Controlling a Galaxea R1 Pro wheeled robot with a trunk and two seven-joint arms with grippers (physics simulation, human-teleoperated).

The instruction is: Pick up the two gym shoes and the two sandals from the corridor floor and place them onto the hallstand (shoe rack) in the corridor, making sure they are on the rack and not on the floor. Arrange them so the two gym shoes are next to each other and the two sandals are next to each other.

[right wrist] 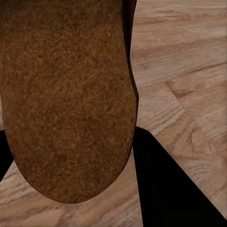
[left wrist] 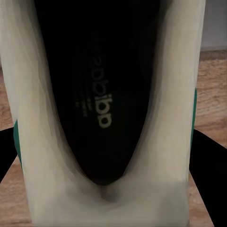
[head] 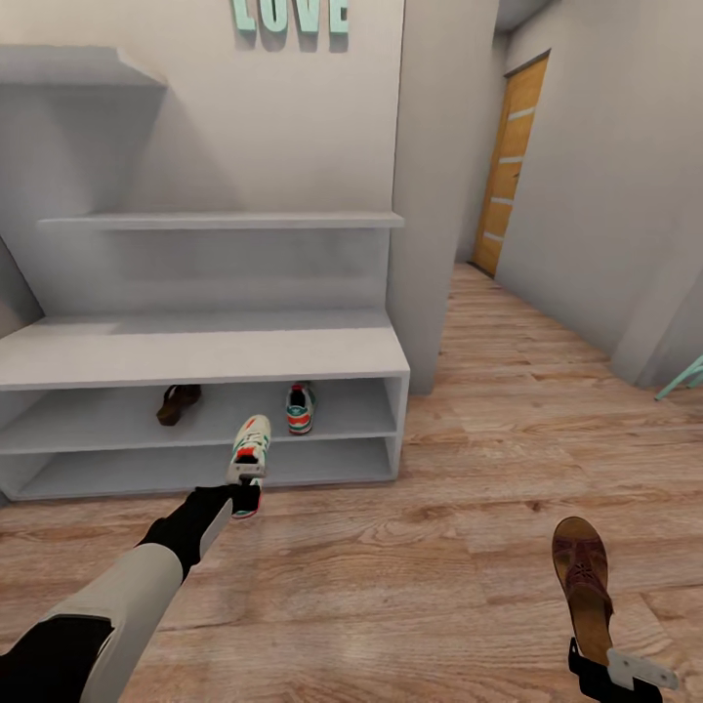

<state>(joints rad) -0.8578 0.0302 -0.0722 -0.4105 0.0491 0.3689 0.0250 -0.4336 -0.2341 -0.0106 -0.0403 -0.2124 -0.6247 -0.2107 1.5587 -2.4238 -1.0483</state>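
Head view: my left hand (head: 244, 496) pinches a gym shoe (head: 250, 451) at the hallstand's (head: 293, 356) shelf edge; my right hand (head: 598, 669) pinches a sandal (head: 584, 581) over open corridor floor (head: 420, 547).

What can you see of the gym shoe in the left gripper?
The gym shoe is white with green side stripes and a red-orange tongue patch. The left gripper holds it at the heel, toe pointing toward the hallstand, in front of the lower shelves. The left wrist view looks into its dark, branded insole.
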